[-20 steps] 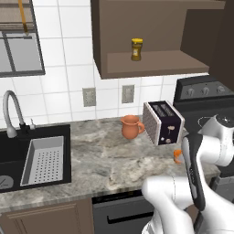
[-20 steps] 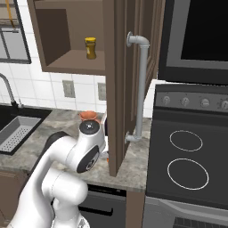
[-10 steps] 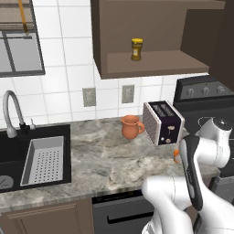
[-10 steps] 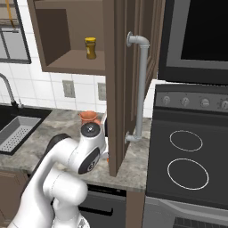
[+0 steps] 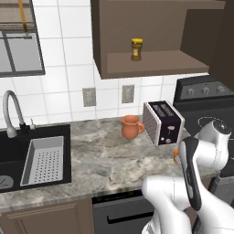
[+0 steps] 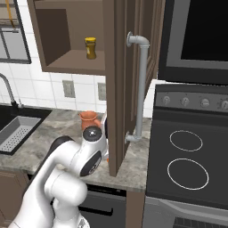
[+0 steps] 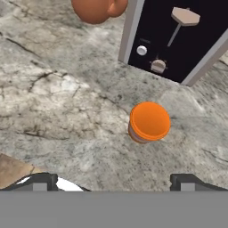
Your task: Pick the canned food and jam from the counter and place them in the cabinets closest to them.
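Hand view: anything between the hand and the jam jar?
No. In the hand view, just bare counter lies between the open hand and the jam; the toaster stands beyond it.

Jam (image 7: 149, 122) on counter (image 7: 58, 107), before toaster (image 7: 178, 40)

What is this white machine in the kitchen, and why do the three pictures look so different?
It is a robot arm on a driving base. Two pictures come from cameras behind it, left and right; the third looks along its tool, whose two dark tips stand wide apart, holding nothing. On the stone counter stand a clay jug, a toaster and a small orange jam jar, which sits just ahead of the tool. A sink is at the left. An amber jar stands in the open wall cabinet.
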Tool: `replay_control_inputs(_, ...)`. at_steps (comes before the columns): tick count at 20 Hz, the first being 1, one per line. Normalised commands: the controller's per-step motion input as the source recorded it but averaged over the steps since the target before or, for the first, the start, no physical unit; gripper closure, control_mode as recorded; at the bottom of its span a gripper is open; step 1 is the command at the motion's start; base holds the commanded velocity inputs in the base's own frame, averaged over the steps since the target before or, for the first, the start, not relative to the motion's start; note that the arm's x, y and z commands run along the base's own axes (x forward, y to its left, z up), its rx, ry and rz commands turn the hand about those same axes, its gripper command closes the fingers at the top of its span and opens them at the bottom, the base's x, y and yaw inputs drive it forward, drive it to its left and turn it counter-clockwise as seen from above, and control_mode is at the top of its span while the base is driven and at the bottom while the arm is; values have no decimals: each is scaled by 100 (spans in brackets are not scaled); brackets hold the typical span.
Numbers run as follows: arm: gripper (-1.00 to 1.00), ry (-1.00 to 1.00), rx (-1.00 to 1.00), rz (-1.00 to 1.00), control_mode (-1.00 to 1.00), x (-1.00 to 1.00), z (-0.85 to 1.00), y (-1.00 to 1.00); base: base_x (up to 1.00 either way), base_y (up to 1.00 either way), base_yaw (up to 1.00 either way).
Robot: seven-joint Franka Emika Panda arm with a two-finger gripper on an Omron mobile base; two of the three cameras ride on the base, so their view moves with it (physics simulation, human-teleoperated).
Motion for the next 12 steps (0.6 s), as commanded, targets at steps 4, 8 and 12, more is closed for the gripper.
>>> replay_control_inputs(4,-100,-7,-2,0,-100,7,-14,0,0,0,0)
replay_control_inputs(8,-100,-6,-1,0,-100,6,-14,0,0,0,0)
replay_control_inputs(12,-100,-6,-1,0,-100,5,-14,0,0,0,0)
